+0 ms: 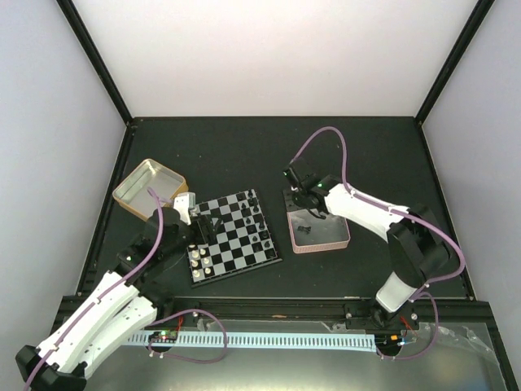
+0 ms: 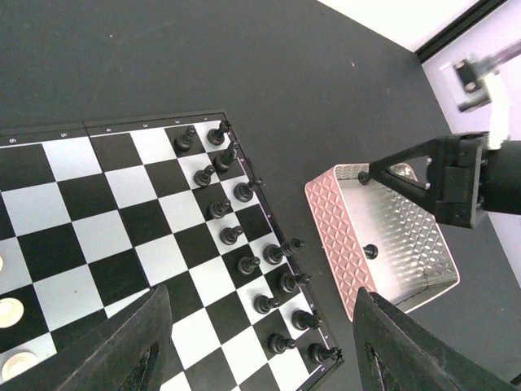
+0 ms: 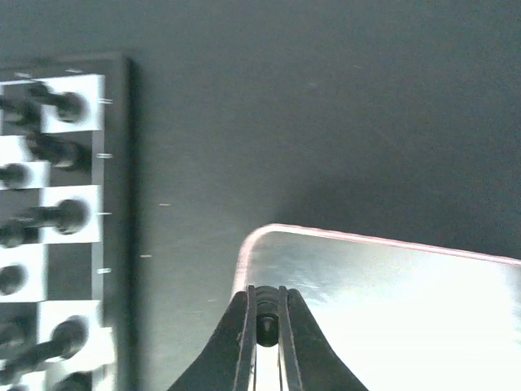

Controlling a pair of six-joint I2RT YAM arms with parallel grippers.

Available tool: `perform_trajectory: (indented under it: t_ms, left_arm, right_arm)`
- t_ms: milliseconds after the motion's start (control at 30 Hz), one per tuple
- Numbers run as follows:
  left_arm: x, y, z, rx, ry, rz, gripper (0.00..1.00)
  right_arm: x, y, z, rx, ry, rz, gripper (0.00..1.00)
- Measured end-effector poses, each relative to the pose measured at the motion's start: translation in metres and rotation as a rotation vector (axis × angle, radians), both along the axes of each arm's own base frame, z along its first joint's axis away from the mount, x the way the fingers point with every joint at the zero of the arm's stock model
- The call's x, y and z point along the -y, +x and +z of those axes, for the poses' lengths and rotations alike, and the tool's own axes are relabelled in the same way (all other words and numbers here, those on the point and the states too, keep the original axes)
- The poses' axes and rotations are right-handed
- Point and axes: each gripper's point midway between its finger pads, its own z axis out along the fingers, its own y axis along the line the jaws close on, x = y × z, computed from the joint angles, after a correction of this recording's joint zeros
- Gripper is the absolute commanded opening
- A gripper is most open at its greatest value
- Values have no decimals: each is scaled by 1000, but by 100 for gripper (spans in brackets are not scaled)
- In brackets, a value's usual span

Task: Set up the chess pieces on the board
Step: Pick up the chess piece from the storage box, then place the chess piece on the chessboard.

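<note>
The board point(image 1: 238, 246) lies left of centre. Black chess pieces point(image 2: 244, 191) fill its two rows nearest the pink-rimmed tin point(image 2: 330, 236), and a few cream pieces point(image 2: 10, 309) stand at the opposite side. My left gripper point(image 2: 262, 292) hangs open over the board's corner, holding nothing. My right gripper point(image 3: 266, 305) is shut on a small black chess piece point(image 3: 266, 316) just above the tin's corner point(image 3: 260, 236). One more black piece point(image 2: 370, 251) lies inside the tin. In the top view the right gripper point(image 1: 305, 204) sits at the tin's far-left corner.
A gold square tin point(image 1: 151, 189) stands at the back left of the board, next to the left arm. The pink-rimmed tin point(image 1: 321, 247) sits just right of the board. The board's edge rows of black pieces point(image 3: 65, 104) are left of the right gripper.
</note>
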Motion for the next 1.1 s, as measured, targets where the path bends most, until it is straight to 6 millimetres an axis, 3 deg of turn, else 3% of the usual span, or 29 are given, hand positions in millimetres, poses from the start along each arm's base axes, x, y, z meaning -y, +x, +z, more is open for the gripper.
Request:
perform_trajectory:
  t_ms: [267, 467, 700, 867, 967, 1100]
  left_arm:
    - [-3, -1, -5, -9, 7, 15, 63]
    - [-5, -3, -5, -6, 2, 21, 62]
    - [-11, -7, -2, 15, -3, 39, 63]
    - [-15, -8, -3, 22, 0, 50, 63]
    - [-16, -8, -5, 20, 6, 57, 63]
    - [-17, -8, -6, 19, 7, 60, 63]
  right_arm:
    - [-68, -26, 31, -12, 98, 160, 4]
    - [-111, -50, 32, -30, 84, 265, 4]
    - [-124, -99, 20, -76, 14, 336, 4]
    - [-123, -152, 1, -132, -57, 400, 4]
    - [-114, -163, -10, -162, -93, 389, 4]
    - [-106, -162, -16, -174, -110, 360, 5]
